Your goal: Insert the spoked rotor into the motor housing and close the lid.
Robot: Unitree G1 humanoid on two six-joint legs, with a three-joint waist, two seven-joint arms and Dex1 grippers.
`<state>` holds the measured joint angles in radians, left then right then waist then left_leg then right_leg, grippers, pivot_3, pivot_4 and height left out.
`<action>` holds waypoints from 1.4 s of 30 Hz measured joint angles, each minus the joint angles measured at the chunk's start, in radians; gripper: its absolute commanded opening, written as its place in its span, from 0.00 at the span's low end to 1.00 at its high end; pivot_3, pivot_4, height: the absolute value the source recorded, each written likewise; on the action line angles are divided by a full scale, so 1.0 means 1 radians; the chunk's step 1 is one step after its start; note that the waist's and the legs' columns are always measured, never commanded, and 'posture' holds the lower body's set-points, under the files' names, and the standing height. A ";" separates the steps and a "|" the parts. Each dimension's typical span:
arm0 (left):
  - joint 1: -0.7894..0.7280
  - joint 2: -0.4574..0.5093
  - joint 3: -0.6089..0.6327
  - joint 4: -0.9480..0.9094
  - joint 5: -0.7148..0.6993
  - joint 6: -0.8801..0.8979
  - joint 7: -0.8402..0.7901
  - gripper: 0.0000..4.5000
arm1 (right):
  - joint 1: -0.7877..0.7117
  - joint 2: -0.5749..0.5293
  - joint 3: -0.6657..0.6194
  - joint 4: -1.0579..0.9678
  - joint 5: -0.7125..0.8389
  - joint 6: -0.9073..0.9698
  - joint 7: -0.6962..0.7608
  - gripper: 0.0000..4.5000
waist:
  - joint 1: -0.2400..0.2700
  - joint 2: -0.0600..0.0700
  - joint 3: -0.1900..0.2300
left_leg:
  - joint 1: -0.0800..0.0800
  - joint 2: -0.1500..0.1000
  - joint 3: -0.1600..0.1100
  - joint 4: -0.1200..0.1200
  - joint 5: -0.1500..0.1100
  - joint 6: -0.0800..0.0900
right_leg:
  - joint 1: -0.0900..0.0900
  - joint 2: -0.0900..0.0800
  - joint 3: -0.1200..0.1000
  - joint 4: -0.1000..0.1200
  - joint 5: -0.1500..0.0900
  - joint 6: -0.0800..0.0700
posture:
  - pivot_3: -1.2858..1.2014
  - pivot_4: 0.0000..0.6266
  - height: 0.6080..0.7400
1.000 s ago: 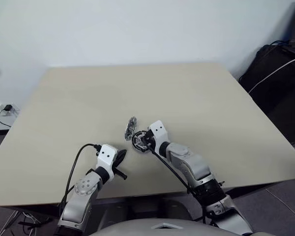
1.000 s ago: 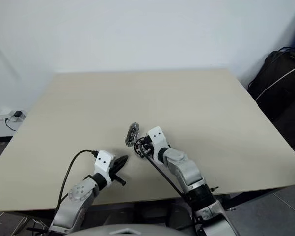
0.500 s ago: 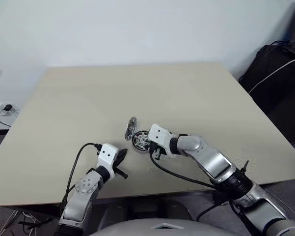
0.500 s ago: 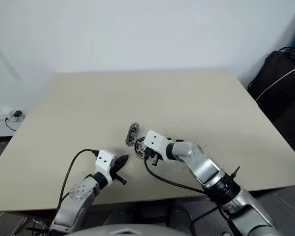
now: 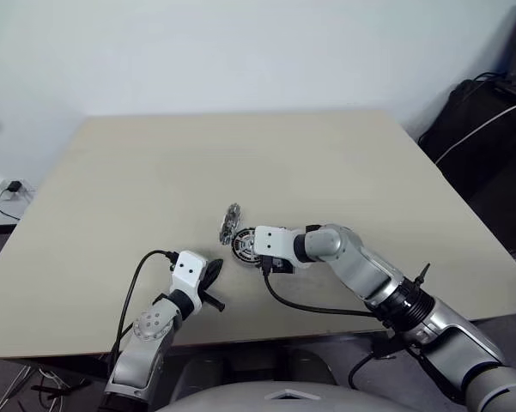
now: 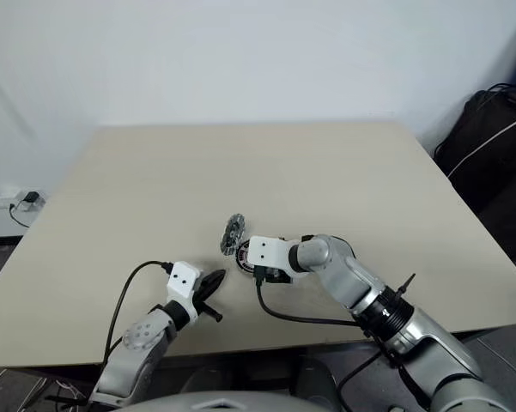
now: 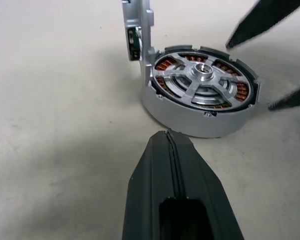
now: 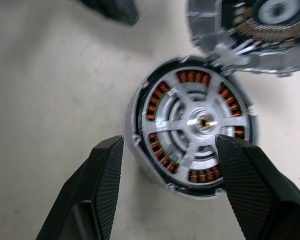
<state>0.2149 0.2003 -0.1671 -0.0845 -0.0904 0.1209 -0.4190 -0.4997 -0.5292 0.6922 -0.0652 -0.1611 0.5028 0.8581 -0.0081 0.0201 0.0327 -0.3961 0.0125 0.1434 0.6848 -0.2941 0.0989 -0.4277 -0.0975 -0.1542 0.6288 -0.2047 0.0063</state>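
The motor housing [image 7: 189, 122] lies flat on the table, its copper windings showing in a ring. The spoked rotor [image 8: 202, 122] sits inside it, silver spokes and hub facing up. The grey lid [image 7: 137, 30] stands upright at the housing's far edge, also visible as lid [image 5: 230, 221]. My right gripper [image 8: 169, 145] hovers over the housing, open, one finger on each side and touching nothing. My left gripper [image 7: 168, 140] is shut and empty, pointing at the housing from a short way off on the near left.
The beige table [image 5: 326, 154] stretches wide behind the parts. Its front edge runs just behind my arms. Black bags and a white cable [image 5: 485, 120] lie off the table's right side. A wall socket with a plug [image 5: 9, 189] is on the left.
My right wrist has rolled and its elbow has swung out to the right. Its fingers have opened over the housing. The left arm has not moved.
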 measured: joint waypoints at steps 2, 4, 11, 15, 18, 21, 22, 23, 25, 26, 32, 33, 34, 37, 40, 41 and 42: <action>0.000 0.000 0.000 0.000 0.000 -0.002 0.002 0.00 | 0.000 0.002 0.006 0.013 -0.012 -0.017 0.019 0.69 | 0.000 0.000 0.000 | 0.000 0.000 0.000 0.000 0.000 0.000 | 0.000 0.000 0.000 0.000 0.000 0.000 | 0.52 0.00 1.00; 0.001 0.000 0.000 0.000 0.000 -0.004 0.002 0.00 | 0.000 0.005 0.008 0.020 -0.021 -0.027 0.036 0.69 | 0.000 0.000 0.000 | 0.000 0.000 0.000 0.000 0.000 0.000 | 0.000 0.000 0.000 0.000 0.000 0.000 | 0.52 0.00 1.00; 0.004 0.000 0.000 0.011 0.000 -0.023 0.001 0.00 | 0.002 0.023 0.025 0.053 -0.058 -0.067 0.069 0.49 | -0.001 0.000 0.000 | 0.000 0.000 0.000 0.001 0.000 0.000 | 0.000 0.000 0.000 0.000 0.000 0.000 | 0.52 0.00 1.00; 0.004 -0.001 0.000 0.030 0.000 -0.032 0.001 0.00 | -0.003 0.034 0.023 0.092 -0.081 -0.097 0.066 0.19 | -0.001 0.000 0.000 | 0.000 0.000 0.000 0.001 0.000 0.000 | 0.000 0.000 0.000 0.001 0.000 0.000 | 0.52 0.00 1.00; 0.004 -0.001 0.000 0.041 -0.001 -0.043 0.000 0.00 | -0.005 0.043 0.018 0.105 -0.088 -0.108 0.076 0.02 | -0.001 -0.002 -0.001 | 0.000 0.000 0.000 0.001 0.000 -0.001 | 0.001 0.000 0.000 0.001 0.000 0.000 | 0.52 0.00 1.00; 0.004 -0.003 0.000 0.046 -0.001 -0.049 0.000 0.00 | -0.004 0.050 0.017 0.120 -0.092 -0.123 0.077 0.01 | -0.002 -0.002 -0.001 | 0.000 0.000 0.000 0.002 0.001 -0.001 | 0.001 0.000 0.000 0.001 0.001 0.000 | 0.52 0.00 1.00; 0.004 -0.003 0.000 0.047 -0.001 -0.051 0.000 0.00 | -0.004 0.050 0.017 0.121 -0.095 -0.124 0.077 0.01 | -0.002 -0.002 -0.001 | 0.000 0.000 0.000 0.002 0.001 -0.001 | 0.001 0.000 0.000 0.001 0.001 0.000 | 0.52 0.00 1.00; 0.004 -0.003 0.000 0.048 -0.001 -0.054 0.000 0.00 | -0.004 0.051 0.017 0.122 -0.097 -0.126 0.076 0.01 | -0.002 -0.002 -0.001 | 0.000 0.000 0.000 0.002 0.001 -0.001 | 0.001 0.000 0.000 0.001 0.001 0.000 | 0.52 0.00 1.00; 0.004 -0.004 0.000 0.054 -0.001 -0.062 0.001 0.00 | -0.002 0.053 0.014 0.122 -0.099 -0.125 0.074 0.01 | -0.001 -0.002 -0.001 | 0.000 0.000 0.000 0.003 0.001 -0.001 | 0.001 0.000 0.000 0.001 0.001 0.000 | 0.52 0.00 1.00; 0.004 -0.005 0.000 0.058 -0.001 -0.064 0.001 0.00 | 0.003 0.056 0.008 0.122 -0.098 -0.122 0.072 0.01 | -0.001 -0.002 -0.001 | 0.000 0.000 0.000 0.003 0.001 -0.001 | 0.001 0.000 0.000 0.001 0.002 0.000 | 0.52 0.00 1.00; 0.004 -0.014 0.000 0.080 -0.002 -0.070 0.001 0.00 | 0.072 0.130 -0.111 0.059 -0.036 0.107 0.030 0.01 | 0.002 -0.002 -0.001 | -0.001 0.000 0.000 0.003 0.001 -0.002 | 0.000 -0.001 0.000 0.002 0.003 -0.003 | 0.52 0.00 1.00; 0.004 -0.015 0.000 0.082 -0.002 -0.072 0.001 0.00 | 0.093 0.150 -0.146 0.026 -0.021 0.186 0.012 0.01 | 0.003 -0.002 -0.001 | -0.001 0.000 0.000 0.003 0.001 -0.001 | 0.000 -0.001 0.000 0.002 0.004 -0.005 | 0.52 0.00 1.00; 0.006 -0.017 0.000 0.082 -0.002 -0.073 0.001 0.00 | 0.115 0.172 -0.182 -0.013 -0.008 0.273 -0.011 0.01 | 0.004 -0.002 -0.001 | -0.001 0.000 0.000 0.003 0.001 -0.001 | -0.001 -0.001 0.000 0.002 0.006 -0.007 | 0.52 0.00 1.00; 0.009 -0.019 -0.001 0.082 -0.002 -0.079 0.001 0.00 | 0.173 0.208 -0.249 -0.141 0.026 0.479 -0.063 0.01 | 0.004 -0.002 -0.001 | -0.003 0.000 0.000 0.003 0.000 -0.001 | -0.002 -0.002 0.000 0.001 0.005 -0.008 | 0.52 0.00 1.00; 0.017 -0.020 -0.002 0.082 -0.002 -0.081 0.001 0.00 | 0.235 0.243 -0.290 -0.280 0.063 0.660 -0.114 0.01 | 0.003 -0.002 -0.001 | -0.003 0.000 0.000 0.001 0.000 0.000 | -0.003 -0.002 -0.001 0.001 0.005 -0.008 | 0.52 0.00 1.00; 0.020 -0.020 -0.001 0.082 -0.003 -0.080 0.001 0.00 | 0.253 0.253 -0.297 -0.322 0.075 0.712 -0.133 0.01 | 0.003 -0.002 -0.001 | -0.003 0.000 0.000 0.001 0.000 0.000 | -0.003 -0.001 -0.001 0.001 0.004 -0.007 | 0.52 0.00 1.00; 0.020 -0.020 -0.002 0.082 -0.003 -0.078 0.000 0.00 | 0.264 0.261 -0.300 -0.351 0.087 0.749 -0.150 0.01 | 0.003 -0.002 -0.001 | -0.003 0.000 0.000 0.001 0.000 -0.001 | -0.003 -0.001 -0.001 0.001 0.002 -0.005 | 0.52 0.00 1.00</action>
<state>0.2353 0.1807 -0.1691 -0.0029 -0.0931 0.0430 -0.4187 -0.2359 -0.2678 0.3922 -0.4160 -0.0739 1.2519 0.7078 -0.0055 0.0185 0.0316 -0.3989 0.0128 0.1431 0.6857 -0.2941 0.0984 -0.4304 -0.0989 -0.1553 0.6297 -0.2023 0.0011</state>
